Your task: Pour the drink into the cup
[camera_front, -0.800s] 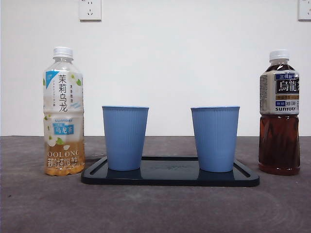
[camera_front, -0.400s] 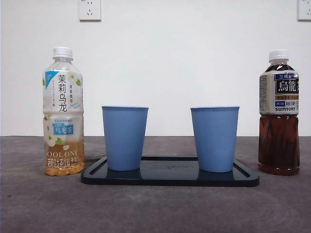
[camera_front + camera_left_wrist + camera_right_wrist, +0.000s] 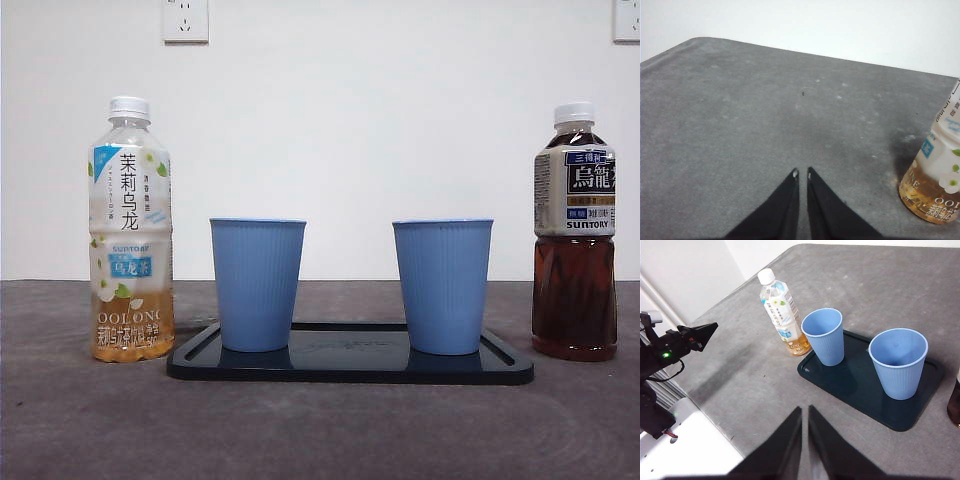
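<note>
Even bright light, soft shadows, sharp focus

Two blue cups, the left cup (image 3: 258, 284) and the right cup (image 3: 442, 286), are standing apart on a dark tray (image 3: 350, 361) at centre frame, leaving an open gap between them. A pale tea bottle (image 3: 131, 232) is blocking the left side, a dark tea bottle (image 3: 574, 234) the right. Foreground table (image 3: 320, 430) is lying open.

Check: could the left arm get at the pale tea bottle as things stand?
Probably yes. The left gripper, jaws shut, hangs over bare table with the pale bottle close by, upright and capped, nothing between them. The jaws must open first.
</note>
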Action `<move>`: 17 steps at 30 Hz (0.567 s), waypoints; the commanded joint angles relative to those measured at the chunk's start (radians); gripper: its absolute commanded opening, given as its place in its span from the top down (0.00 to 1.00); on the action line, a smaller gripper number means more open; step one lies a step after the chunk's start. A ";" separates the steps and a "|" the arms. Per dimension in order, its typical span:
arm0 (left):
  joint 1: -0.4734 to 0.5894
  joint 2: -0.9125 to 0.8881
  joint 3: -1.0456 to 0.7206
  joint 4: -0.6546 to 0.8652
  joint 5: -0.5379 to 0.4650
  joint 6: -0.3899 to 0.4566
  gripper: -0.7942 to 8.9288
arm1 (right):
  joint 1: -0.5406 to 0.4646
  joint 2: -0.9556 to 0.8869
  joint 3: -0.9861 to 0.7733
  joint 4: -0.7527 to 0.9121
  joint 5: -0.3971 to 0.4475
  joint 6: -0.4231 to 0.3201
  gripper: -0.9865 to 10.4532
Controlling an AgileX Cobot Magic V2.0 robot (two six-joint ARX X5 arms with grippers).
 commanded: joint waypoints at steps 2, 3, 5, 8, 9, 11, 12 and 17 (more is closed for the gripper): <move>0.000 0.000 -0.020 -0.005 -0.003 0.001 0.89 | 0.005 0.003 0.009 0.011 0.000 -0.014 0.90; 0.000 0.000 -0.020 -0.005 -0.003 0.002 0.89 | 0.005 0.003 0.009 0.011 0.000 -0.014 0.90; 0.000 0.000 -0.020 -0.005 -0.003 0.001 0.89 | 0.005 0.000 0.002 0.028 0.000 -0.015 0.90; 0.000 0.000 -0.020 -0.005 -0.003 0.002 0.89 | -0.027 -0.015 -0.032 0.079 0.034 -0.065 0.90; 0.000 0.000 -0.020 -0.005 -0.003 0.001 0.89 | -0.047 -0.027 -0.057 0.108 0.060 -0.092 0.90; 0.000 0.000 -0.020 -0.005 -0.003 0.002 0.89 | -0.100 -0.064 -0.146 0.213 0.114 -0.126 0.90; 0.000 0.000 -0.020 -0.005 -0.003 0.002 0.89 | -0.123 -0.085 -0.195 0.267 0.145 -0.140 0.90; 0.000 0.000 -0.020 -0.005 -0.003 0.001 0.89 | -0.216 -0.204 -0.511 0.575 0.362 -0.212 0.90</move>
